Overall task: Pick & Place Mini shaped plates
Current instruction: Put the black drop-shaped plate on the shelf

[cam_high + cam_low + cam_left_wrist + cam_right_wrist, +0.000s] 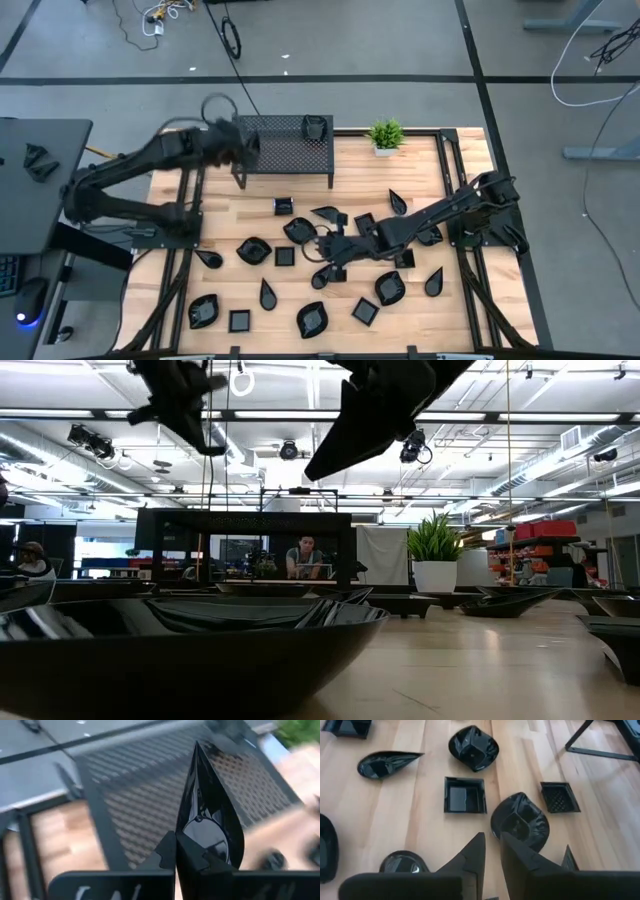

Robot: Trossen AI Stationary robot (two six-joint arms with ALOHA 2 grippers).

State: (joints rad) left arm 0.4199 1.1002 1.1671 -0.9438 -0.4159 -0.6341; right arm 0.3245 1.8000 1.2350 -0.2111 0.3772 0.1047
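- My left gripper (pixel 176 851) is clamped on the broad end of a teardrop plate (pixel 210 805); the plate stands on edge between the fingers, with its pointed tip away from the wrist.
- From the left wrist camera I see the held plate over the black mesh rack (pixel 150 790), above its top surface and not touching it.
- From overhead, the left gripper (pixel 240 150) sits at the left end of the rack (pixel 285 150), raised off the table (pixel 440 320).
- One dark dish (pixel 316 127) already rests on the rack's top, near its far right corner.
- A small potted plant (pixel 385 135) stands just right of the rack.
- My right gripper (pixel 491 851) hangs low over the middle of the table, jaws a narrow gap apart with nothing between them.
- Just ahead of its fingertips lies a wavy-rim plate (pixel 520 822); beside that is a square plate (pixel 465 795), with another rounded plate (pixel 473 747) and a teardrop dish (pixel 382 763) farther out.
- The remaining mini plates (pixel 305 320) lie scattered flat over the wooden tabletop, mostly apart from one another.
- In the low view a person (pixel 305 555) shows beyond the rack.
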